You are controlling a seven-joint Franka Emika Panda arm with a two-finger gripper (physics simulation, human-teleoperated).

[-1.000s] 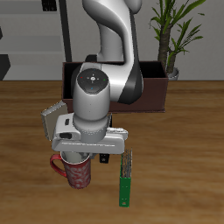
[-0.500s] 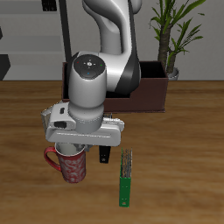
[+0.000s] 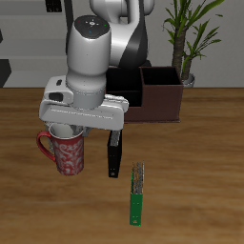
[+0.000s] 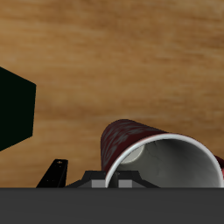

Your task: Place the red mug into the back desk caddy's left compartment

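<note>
**Exterior view: mug in the air, carry leg under way**

Exterior view shows my two-finger gripper (image 3: 74,129) mostly hidden under my own wrist housing, directly above the red speckled ceramic mug (image 3: 69,152). The mug hangs upright just under the hand, loop handle pointing away from the caddy. It seems clear of the wooden table (image 3: 191,191), though I can't make out a gap for certain.

Wrist view: the red mug's (image 4: 144,150) rim and pale grey inside sit hard against the hand, and my fingers look clamped on its rim. I take it as held.

The long dark maroon-brown desk caddy (image 3: 157,95) stands farther back, near the robot's base, partly behind my arm. One black-lined end section shows open by the potted plant (image 3: 191,33); the far end is hidden by my arm, so I can't yet see the left compartment.

Also on the table: a slim black block (image 3: 113,157) beside the mug and an upright green book (image 3: 137,195) nearer the front edge.

Step, by my reading: transport. Next calls for travel back toward the caddy, high enough to clear its wall, then centring over the left compartment before lowering. Fit may be snug; the handle could catch a divider.
</note>
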